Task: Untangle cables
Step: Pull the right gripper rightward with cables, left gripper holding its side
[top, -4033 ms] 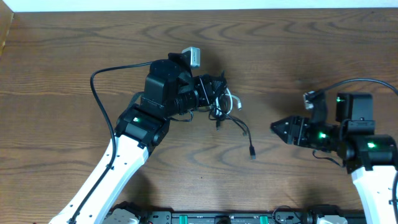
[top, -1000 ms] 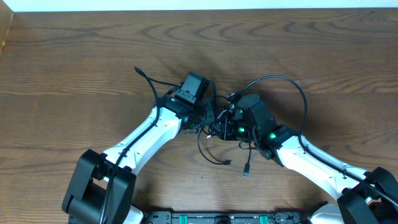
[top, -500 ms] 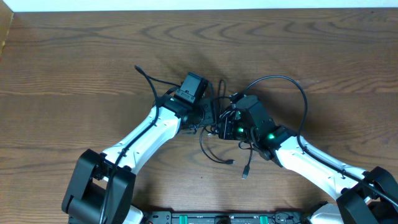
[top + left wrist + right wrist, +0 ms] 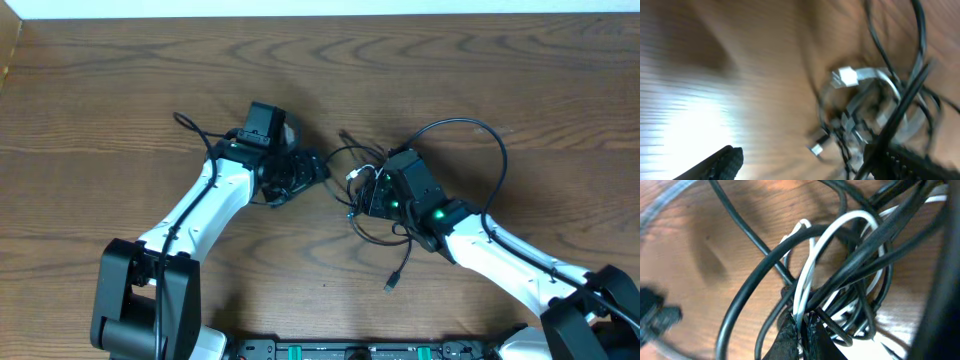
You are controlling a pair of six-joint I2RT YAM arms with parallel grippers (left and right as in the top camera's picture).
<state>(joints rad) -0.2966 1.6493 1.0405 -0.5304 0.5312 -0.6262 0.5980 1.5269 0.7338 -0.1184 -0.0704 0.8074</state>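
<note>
Overhead, the cable tangle (image 4: 360,180) lies on the wooden table (image 4: 500,70) between the two claws. In the right wrist view, the right gripper (image 4: 800,330) is clamped on the white cable (image 4: 812,265) amid black cable loops (image 4: 745,295). The left gripper (image 4: 318,168) stands wide and empty, the tangle just ahead of it.

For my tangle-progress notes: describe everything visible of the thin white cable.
The thin white cable is a smooth, rubbery-looking cord, curled in loops inside the knot of black cables on the wooden table. Black strands cross over and under it. One run drops between the closed fingers of the right gripper. A small white plug shows at one end.
</note>
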